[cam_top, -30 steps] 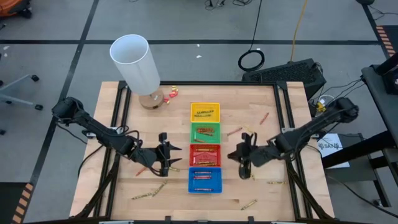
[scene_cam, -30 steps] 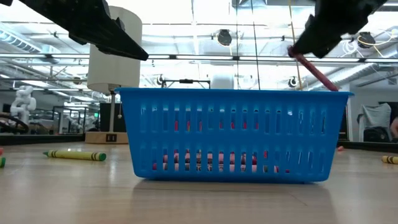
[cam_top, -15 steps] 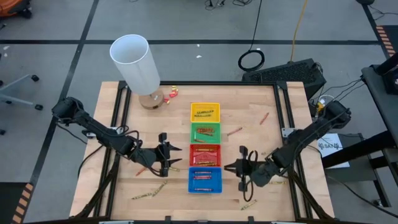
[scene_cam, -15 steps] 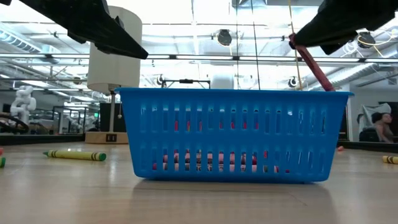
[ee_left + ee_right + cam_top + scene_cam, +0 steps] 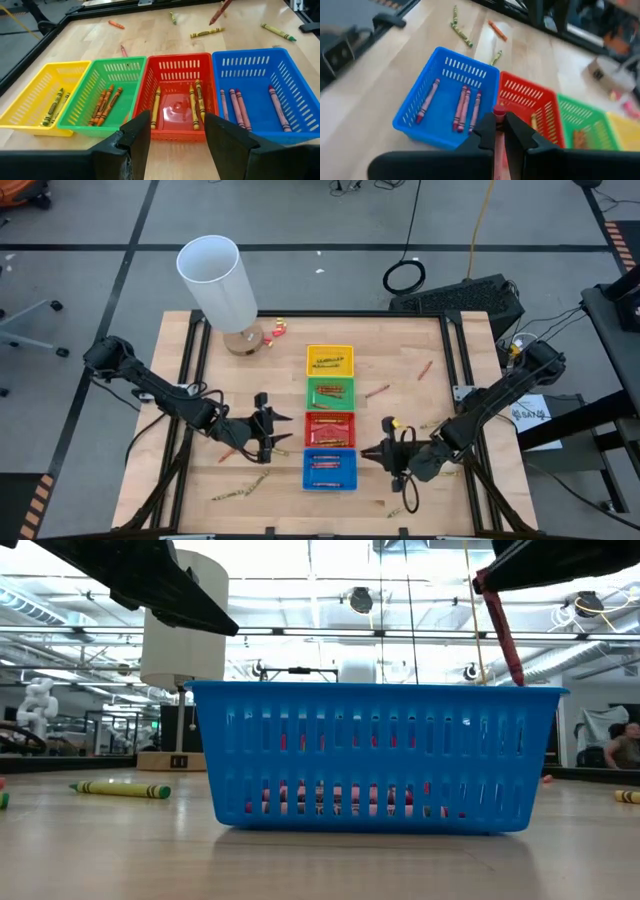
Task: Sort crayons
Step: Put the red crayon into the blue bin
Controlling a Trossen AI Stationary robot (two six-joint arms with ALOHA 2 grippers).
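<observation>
4 trays [image 5: 330, 361], blue tray [image 5: 260, 85] w/ 4 crayons [image 5: 277, 105]

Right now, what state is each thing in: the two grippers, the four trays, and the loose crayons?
Left gripper: open, empty, hovering by the red tray.
Right gripper: shut on a red crayon, beside the blue tray.
Yellow tray: two crayons.
Green tray: four crayons.
Red tray: three crayons.
Blue tray: four crayons.
Loose crayons: lying on the table.
</observation>
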